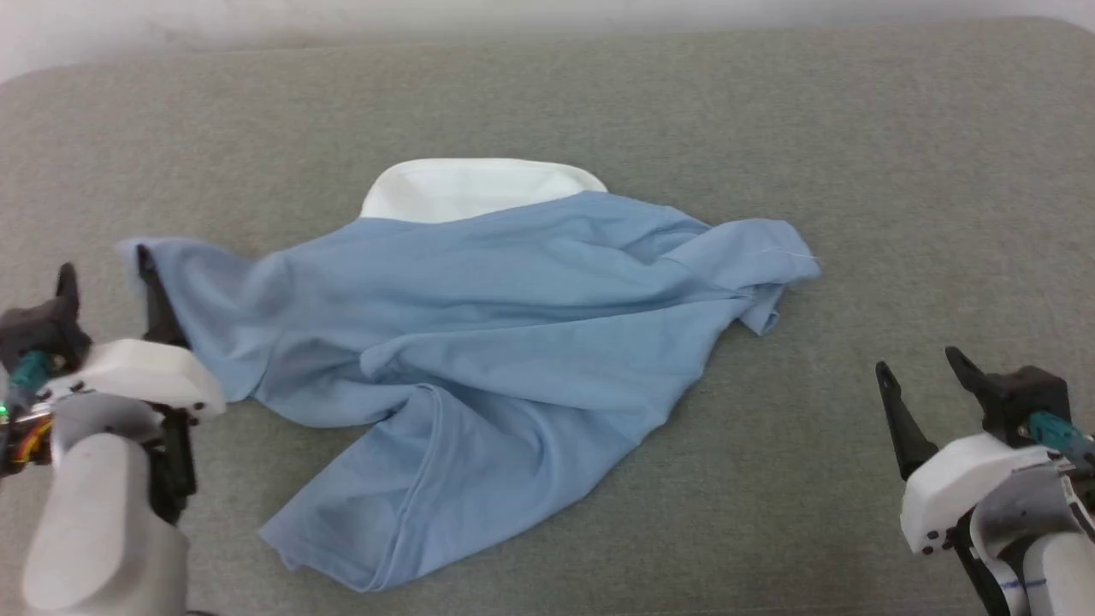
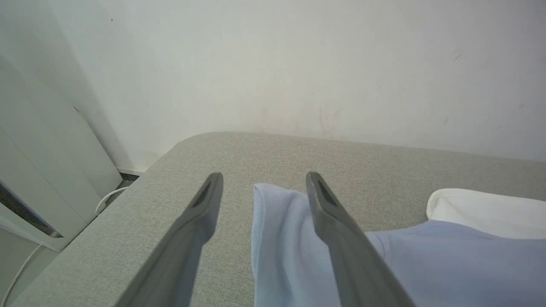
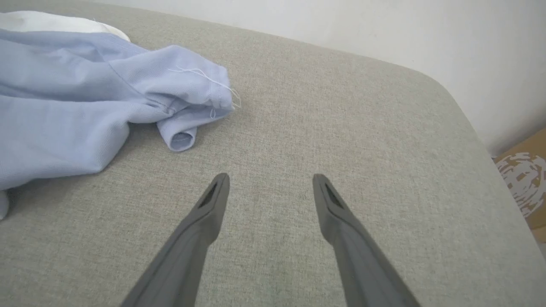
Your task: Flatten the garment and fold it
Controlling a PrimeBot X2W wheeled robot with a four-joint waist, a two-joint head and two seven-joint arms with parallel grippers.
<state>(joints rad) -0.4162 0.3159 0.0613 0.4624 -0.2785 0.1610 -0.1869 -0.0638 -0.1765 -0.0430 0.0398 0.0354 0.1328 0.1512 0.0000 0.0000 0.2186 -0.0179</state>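
Observation:
The garment (image 1: 513, 299), a light blue shirt, lies crumpled in the middle of the grey padded table (image 1: 855, 154), with its white collar (image 1: 479, 188) at the far side. My left gripper (image 1: 106, 267) is open at the shirt's left sleeve end. In the left wrist view the sleeve's pale blue edge (image 2: 277, 238) lies between the spread fingers of my left gripper (image 2: 264, 177), close against the right finger (image 2: 337, 226). My right gripper (image 1: 917, 364) stands open over bare table at the lower right, apart from the other sleeve (image 3: 187, 94), with nothing between its fingers (image 3: 271, 177).
A white wall runs behind the table. Off the table's left corner are a white panel (image 2: 47, 170) and a white cable (image 2: 106, 198). A cardboard box (image 3: 527, 179) stands beyond the table's rounded right corner.

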